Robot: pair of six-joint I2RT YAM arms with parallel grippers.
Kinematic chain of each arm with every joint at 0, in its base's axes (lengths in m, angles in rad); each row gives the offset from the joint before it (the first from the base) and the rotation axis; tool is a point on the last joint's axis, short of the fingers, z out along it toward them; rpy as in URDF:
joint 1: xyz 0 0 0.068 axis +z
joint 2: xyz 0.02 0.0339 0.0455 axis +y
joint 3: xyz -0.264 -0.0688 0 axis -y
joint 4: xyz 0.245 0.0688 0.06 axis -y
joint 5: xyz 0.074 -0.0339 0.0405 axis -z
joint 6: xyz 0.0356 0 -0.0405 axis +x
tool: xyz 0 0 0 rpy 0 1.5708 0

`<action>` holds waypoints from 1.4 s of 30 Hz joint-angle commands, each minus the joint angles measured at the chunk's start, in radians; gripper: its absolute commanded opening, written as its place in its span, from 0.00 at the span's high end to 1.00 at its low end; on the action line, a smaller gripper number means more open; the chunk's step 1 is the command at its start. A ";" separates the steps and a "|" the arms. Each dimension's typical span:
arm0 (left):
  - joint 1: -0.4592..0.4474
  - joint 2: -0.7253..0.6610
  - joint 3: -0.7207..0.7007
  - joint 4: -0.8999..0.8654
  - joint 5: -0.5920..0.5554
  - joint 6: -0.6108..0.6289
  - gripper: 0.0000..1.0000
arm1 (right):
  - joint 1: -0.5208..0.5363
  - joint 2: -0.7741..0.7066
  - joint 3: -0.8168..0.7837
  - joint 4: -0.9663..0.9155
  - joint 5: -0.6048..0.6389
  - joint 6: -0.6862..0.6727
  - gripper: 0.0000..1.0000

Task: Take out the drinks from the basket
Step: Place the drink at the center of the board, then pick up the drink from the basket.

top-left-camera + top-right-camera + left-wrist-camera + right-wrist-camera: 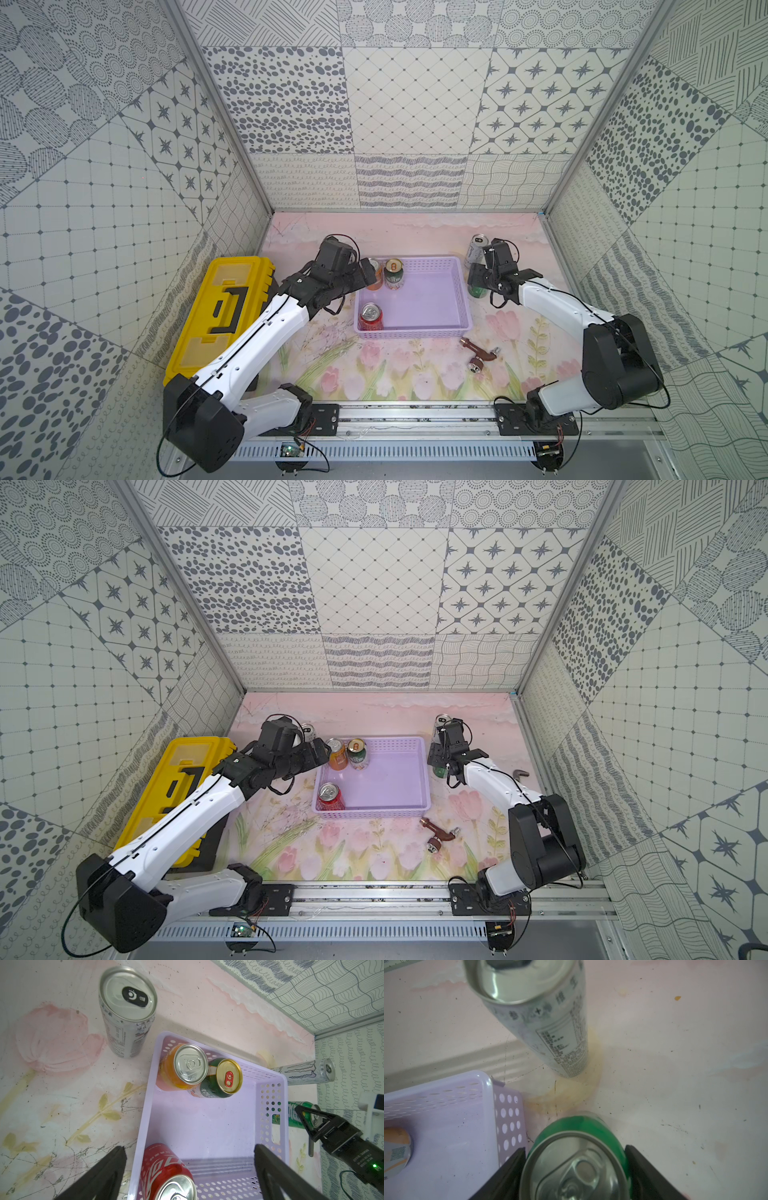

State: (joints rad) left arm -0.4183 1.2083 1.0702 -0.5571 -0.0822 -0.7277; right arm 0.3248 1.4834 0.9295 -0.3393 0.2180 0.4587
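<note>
1. A pink floral mat (415, 374) covers the table, with grey-patterned walls (415, 104) on three sides.
2. The basket (419, 333) sits mid-mat and holds the orange can (337, 755), dark can (393, 274) and red can (370, 316), all upright.
3. The left gripper (190, 1147) gapes wide over the red can.
4. The right gripper (574, 1147) flanks the green can (581, 1136) just outside the basket; whether it grips or has let go is unclear.
5. The left silver can (126, 1012) and right silver can (477, 249) stand on the mat.

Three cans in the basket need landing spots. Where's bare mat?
Bare: the far strip between basket and back wall, and the near stretch between basket, tap fitting and rail. Crowded: right of the basket, with bright green can, silver can and right gripper.
</note>
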 commanded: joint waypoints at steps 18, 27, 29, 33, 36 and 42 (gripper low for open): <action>-0.125 -0.042 0.008 -0.102 -0.117 0.057 0.00 | 0.009 -0.275 -0.028 0.146 -0.004 -0.027 0.06; -0.190 0.006 -0.005 -0.247 -0.140 0.063 0.02 | 0.008 -0.262 -0.036 0.140 -0.023 -0.034 0.06; -0.194 0.017 -0.018 -0.266 -0.141 0.051 0.03 | 0.008 -0.264 -0.041 0.141 -0.020 -0.034 0.06; -0.217 0.046 -0.053 -0.232 -0.104 0.046 0.05 | 0.007 -0.261 -0.046 0.145 -0.023 -0.031 0.06; -0.250 0.087 -0.050 -0.225 -0.104 0.045 0.08 | 0.007 -0.259 -0.046 0.148 -0.023 -0.029 0.06; -0.265 0.142 -0.034 -0.226 -0.120 0.059 0.13 | 0.008 -0.255 -0.046 0.151 -0.030 -0.028 0.06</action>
State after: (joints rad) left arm -0.6708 1.3197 1.0248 -0.7498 -0.1898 -0.6842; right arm 0.3298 1.2236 0.8886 -0.2337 0.1959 0.4366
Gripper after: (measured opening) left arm 0.884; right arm 0.938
